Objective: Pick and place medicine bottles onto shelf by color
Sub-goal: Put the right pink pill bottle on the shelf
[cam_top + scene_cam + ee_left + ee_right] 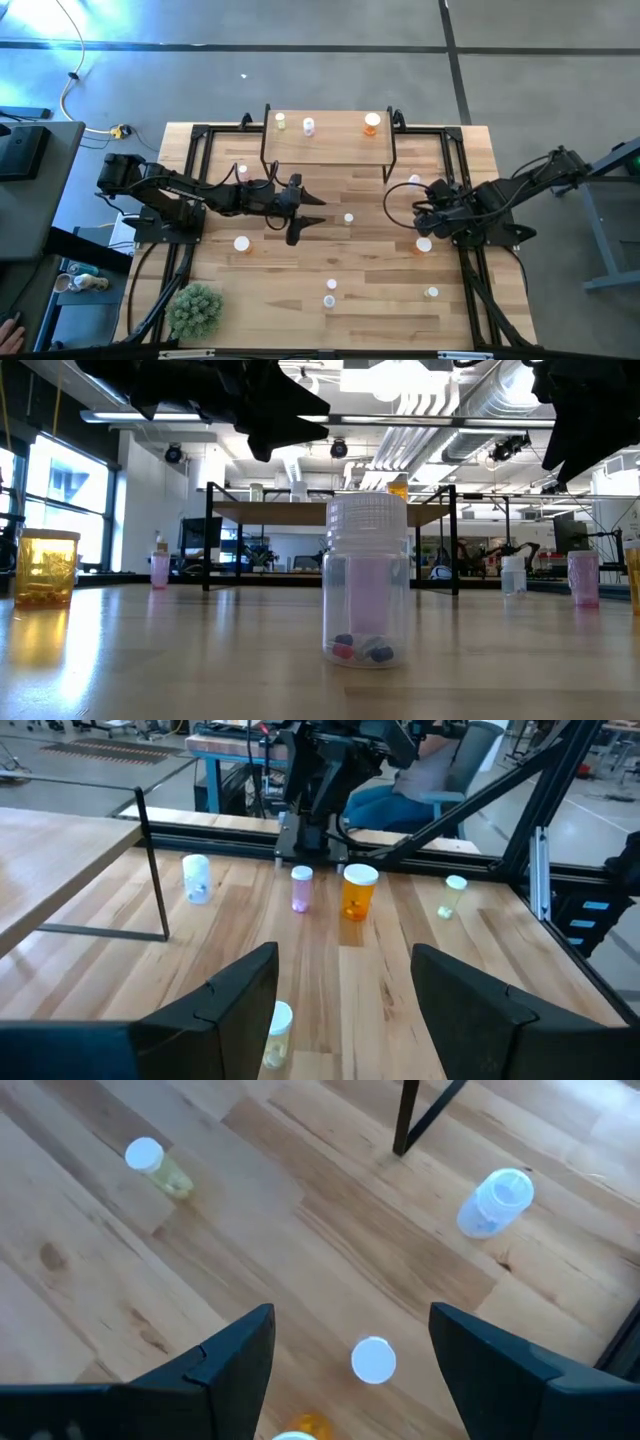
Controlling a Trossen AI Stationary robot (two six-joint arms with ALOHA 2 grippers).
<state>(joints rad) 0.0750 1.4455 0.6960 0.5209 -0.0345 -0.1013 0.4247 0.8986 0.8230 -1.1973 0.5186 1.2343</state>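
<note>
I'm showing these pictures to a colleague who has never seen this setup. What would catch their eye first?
Probably the clear bottle standing right in front of the low camera, with small coloured pills at its bottom. Next, the shelf at the table's far edge, already carrying three bottles, one of them orange. Then the two dark arms reaching in from either side, the left tool and right tool both open and empty.

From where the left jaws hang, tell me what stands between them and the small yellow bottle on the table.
Nothing visible does. The left gripper hangs open above the table, and the yellow bottle stands just below and ahead of it with bare wood around it.
</note>
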